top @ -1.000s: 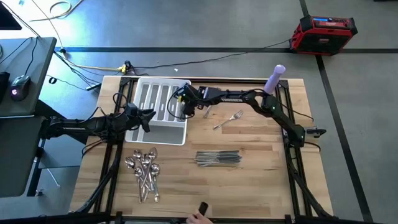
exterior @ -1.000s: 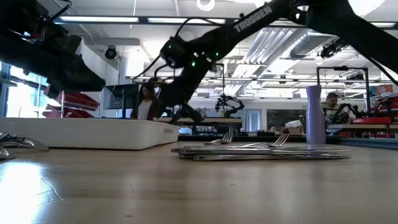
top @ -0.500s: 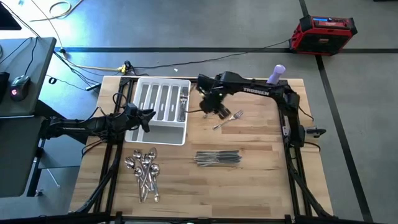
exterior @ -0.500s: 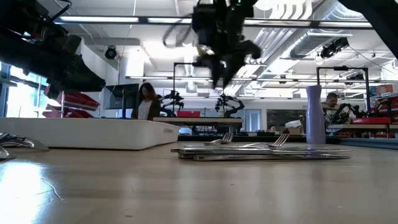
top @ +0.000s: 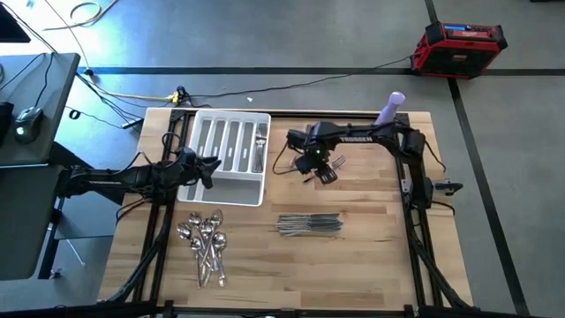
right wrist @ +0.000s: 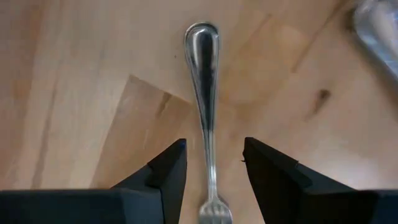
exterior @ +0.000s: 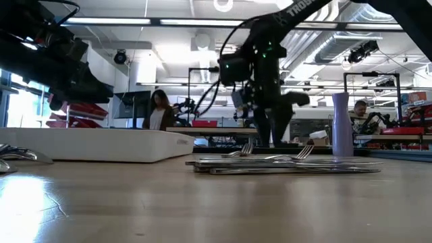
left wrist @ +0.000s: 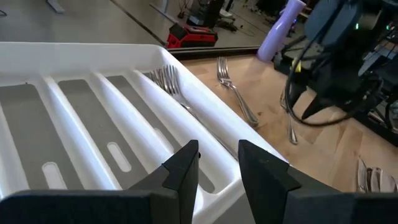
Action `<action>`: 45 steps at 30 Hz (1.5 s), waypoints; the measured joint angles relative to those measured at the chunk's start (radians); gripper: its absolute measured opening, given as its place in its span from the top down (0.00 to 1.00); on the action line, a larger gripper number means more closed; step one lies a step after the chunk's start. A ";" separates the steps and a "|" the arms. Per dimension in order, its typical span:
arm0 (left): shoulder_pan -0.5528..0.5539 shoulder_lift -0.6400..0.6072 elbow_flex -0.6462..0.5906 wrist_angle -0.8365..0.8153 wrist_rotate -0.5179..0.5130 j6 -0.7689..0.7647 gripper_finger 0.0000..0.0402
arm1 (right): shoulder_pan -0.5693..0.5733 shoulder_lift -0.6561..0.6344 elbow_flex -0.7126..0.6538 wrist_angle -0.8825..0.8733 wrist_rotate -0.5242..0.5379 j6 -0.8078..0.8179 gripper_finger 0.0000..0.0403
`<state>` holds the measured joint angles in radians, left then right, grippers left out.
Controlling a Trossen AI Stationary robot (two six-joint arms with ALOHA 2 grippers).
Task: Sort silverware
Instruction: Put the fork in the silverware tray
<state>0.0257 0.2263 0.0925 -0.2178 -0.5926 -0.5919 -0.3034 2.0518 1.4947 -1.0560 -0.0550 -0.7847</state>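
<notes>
Silverware (top: 309,224) lies on a wooden table (top: 371,199) in a workshop.

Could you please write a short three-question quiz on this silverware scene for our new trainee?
1. True or false: the right gripper is open, with a fork's handle lying on the table between its fingers.
2. Multiple choice: in the high view, where does the pile of spoons lie? A) inside the white tray B) on the table below the white tray C) beside the purple bottle
3. Fill in: the left gripper hovers over the white tray's ____ .

Key:
1. True
2. B
3. edge; its part-open fingers are well above the tray, and forks lie in the compartment just beyond.
</notes>
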 joint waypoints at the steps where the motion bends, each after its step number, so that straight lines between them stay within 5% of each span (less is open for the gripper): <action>1: 0.000 0.001 0.000 -0.004 0.000 0.000 0.76 | 0.004 0.000 -0.018 0.003 0.008 0.000 0.64; 10: 0.000 0.005 0.000 -0.003 -0.001 0.000 0.76 | 0.011 -0.010 -0.159 0.134 0.124 0.054 0.69; 18: 0.000 0.011 0.000 -0.003 -0.003 0.000 0.76 | 0.017 -0.006 -0.169 0.168 0.155 0.037 0.96; 25: 0.000 0.011 0.000 -0.003 -0.004 0.000 0.76 | 0.068 -0.030 -0.132 0.134 0.233 -0.040 0.99; 32: 0.000 0.011 0.000 -0.003 -0.016 -0.001 0.76 | 0.127 -0.077 0.087 0.149 0.379 -0.373 1.00; 37: 0.000 0.012 0.000 -0.003 -0.018 -0.002 0.76 | 0.125 -0.079 0.193 0.317 0.361 -0.743 1.00; 45: 0.000 0.027 0.000 -0.003 -0.026 -0.002 0.76 | 0.106 0.057 0.336 0.478 0.281 -0.952 1.00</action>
<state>0.0257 0.2530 0.0929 -0.2207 -0.6184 -0.5938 -0.1978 2.1086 1.8309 -0.5777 0.2258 -1.7365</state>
